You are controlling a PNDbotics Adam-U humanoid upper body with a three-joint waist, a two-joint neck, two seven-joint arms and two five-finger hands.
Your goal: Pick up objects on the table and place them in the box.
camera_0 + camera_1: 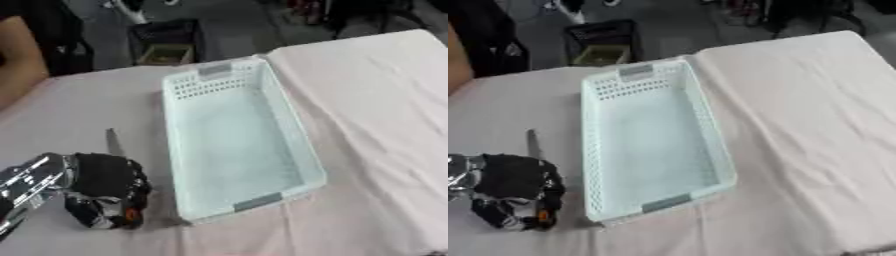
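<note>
The left hand (pixel 105 192) sits low over the near left part of the table (pixel 376 125), its black fingers curled downward; whether they hold anything, I cannot tell, though a small orange spot shows at its near edge. Just beyond the hand, a slim grey object (pixel 112 141) sticks out from behind the fingers. To the right of both stands the pale blue perforated box (pixel 294 135), long side running near to far, with nothing visible inside it.

Grey floor (pixel 236 20) beyond the pale-clothed table (pixel 376 100); a dark bin (pixel 166 42) stands there.
</note>
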